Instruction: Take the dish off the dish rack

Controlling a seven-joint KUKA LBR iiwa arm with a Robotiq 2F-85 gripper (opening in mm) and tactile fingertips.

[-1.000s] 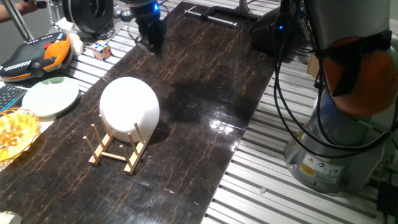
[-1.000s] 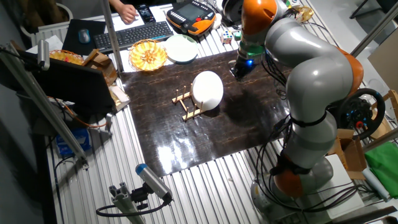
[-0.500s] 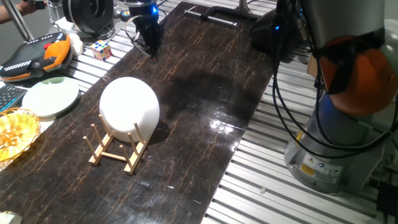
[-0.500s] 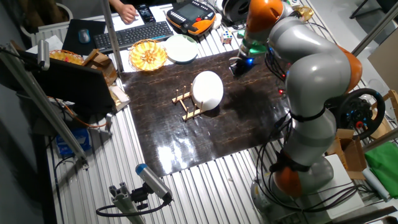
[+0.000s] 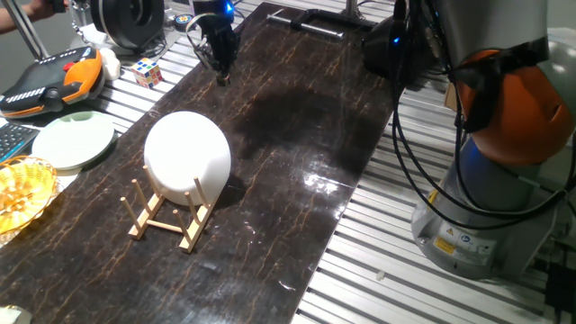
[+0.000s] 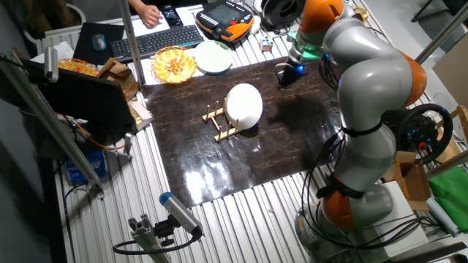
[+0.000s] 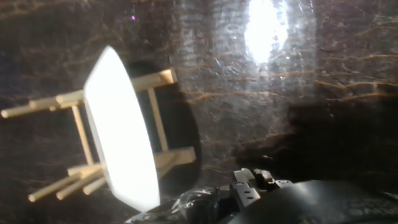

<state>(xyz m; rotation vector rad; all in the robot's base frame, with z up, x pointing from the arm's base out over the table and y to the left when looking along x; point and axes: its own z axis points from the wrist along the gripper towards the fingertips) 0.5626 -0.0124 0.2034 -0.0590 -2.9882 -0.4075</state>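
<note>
The dish [image 5: 187, 157], a plain white domed bowl, stands on edge in the dish rack [image 5: 166, 219], a small light-wood rack with pegs, on the dark mat. They also show in the other fixed view, dish [image 6: 243, 104] and rack [image 6: 216, 121]. My gripper [image 5: 221, 76] hangs over the far end of the mat, well away from the dish and holding nothing. It shows small in the other fixed view [image 6: 283, 77]. The hand view sees the dish [image 7: 121, 134] edge-on in the rack [image 7: 74, 115]. The fingers are too dark and small to read.
A pale green plate [image 5: 72, 139] and a yellow wicker basket [image 5: 20, 193] sit left of the mat. A colour cube [image 5: 147, 70] and an orange handset [image 5: 52, 79] lie further back. The arm's base [image 5: 481, 216] stands to the right.
The arm has swung a little and the hand has shifted slightly over the far end of the mat. The dish and rack have not moved.
</note>
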